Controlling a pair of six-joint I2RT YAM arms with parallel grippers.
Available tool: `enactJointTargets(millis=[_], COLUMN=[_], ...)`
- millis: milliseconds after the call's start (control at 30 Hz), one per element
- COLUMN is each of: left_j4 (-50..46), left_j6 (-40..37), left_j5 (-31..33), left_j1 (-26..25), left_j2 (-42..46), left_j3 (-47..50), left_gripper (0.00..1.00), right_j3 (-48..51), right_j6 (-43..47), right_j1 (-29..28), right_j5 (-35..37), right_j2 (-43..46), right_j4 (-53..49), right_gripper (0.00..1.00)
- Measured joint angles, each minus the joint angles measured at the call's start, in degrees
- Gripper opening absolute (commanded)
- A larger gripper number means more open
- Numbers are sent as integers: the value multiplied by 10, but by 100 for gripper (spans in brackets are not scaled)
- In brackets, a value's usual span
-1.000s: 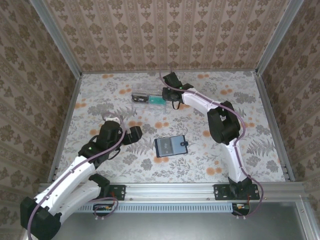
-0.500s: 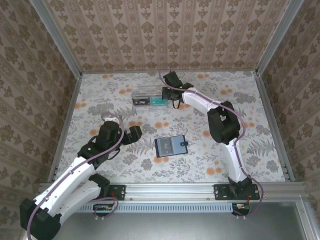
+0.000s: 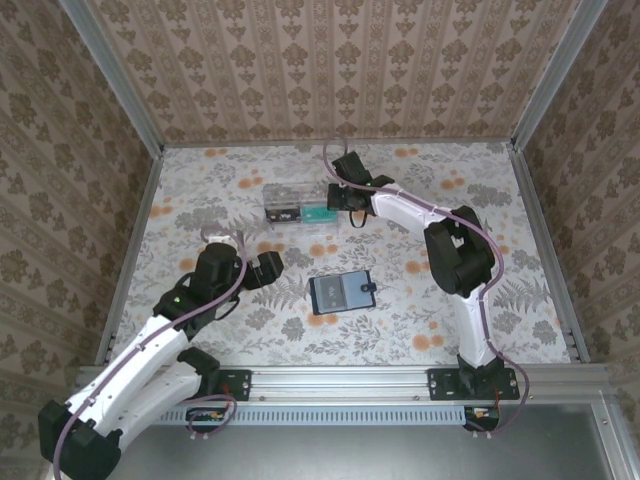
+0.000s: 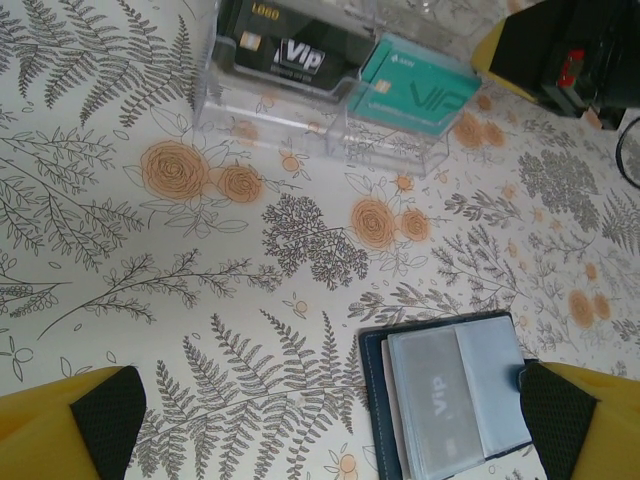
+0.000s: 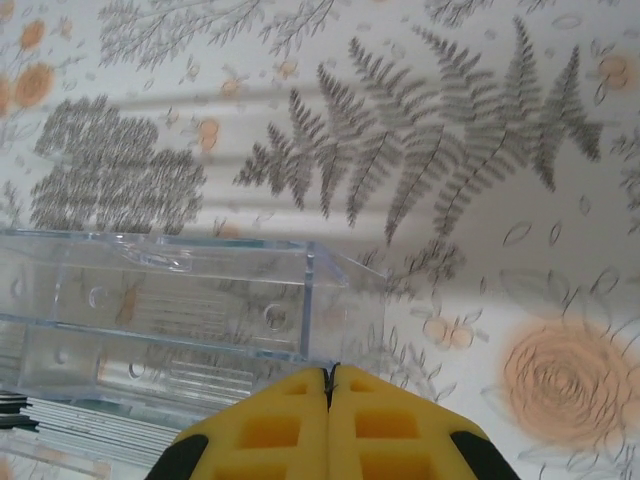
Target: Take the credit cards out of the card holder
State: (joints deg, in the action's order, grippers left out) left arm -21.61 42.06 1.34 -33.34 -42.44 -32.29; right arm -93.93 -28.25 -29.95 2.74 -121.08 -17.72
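Near mid-table, the card holder (image 3: 341,293) is lying flat, long axis left-right, close to the right of the left gripper (image 3: 272,268), being held wide open; the right gripper (image 3: 338,196), closed on nothing, is being held farther off.

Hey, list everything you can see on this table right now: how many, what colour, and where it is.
table: one, white floral cloth, under everything.
clear plastic box: one, transparent, far centre of the table.
black cards: several, black, inside the box.
teal cards: several, teal, at the box's end, beside the black cards.
card holder: one, black with a grey-blue inside, lying open at table centre.
grey card: one, pale grey, tucked in the card holder.
left pincer: one, yellow and black, open, beside the card holder.
right pincer: one, yellow and black, shut, next to the box.
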Motion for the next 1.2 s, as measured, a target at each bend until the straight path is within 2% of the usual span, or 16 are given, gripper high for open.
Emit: enactJointTargets(millis=[267,467,633,733,867,967,1100,1200], left_j4=[-5,-9,-10,-7,19,50,109,155], left_j6=[0,0,8,20,45,71,108,127], left_j5=[-1,-3,-9,-12,-13,-9,4,10], left_j1=[0,0,-6,-19,-56,-93,-142,-168], left_j2=[6,7,5,-2,-28,-58,-114,-176], left_j3=[2,3,4,5,18,30,45,48], left_gripper=[99,96,89,81,75,63,46,42], right_j3=[93,121,131,151,209,273,366,417], right_j6=[-16,-22,-19,-19,-19,-19,-19,-21], right_j1=[-29,-35,-35,-35,-35,-35,-35,-40], right_j5=[-8,-14,-15,-14,-13,-17,-53,-87], right_j2=[63,82,106,155,247,309,353,356], right_j4=[22,27,9,7,11,19,32,38], right_gripper=[2,22,32,33,32,31,29,27])
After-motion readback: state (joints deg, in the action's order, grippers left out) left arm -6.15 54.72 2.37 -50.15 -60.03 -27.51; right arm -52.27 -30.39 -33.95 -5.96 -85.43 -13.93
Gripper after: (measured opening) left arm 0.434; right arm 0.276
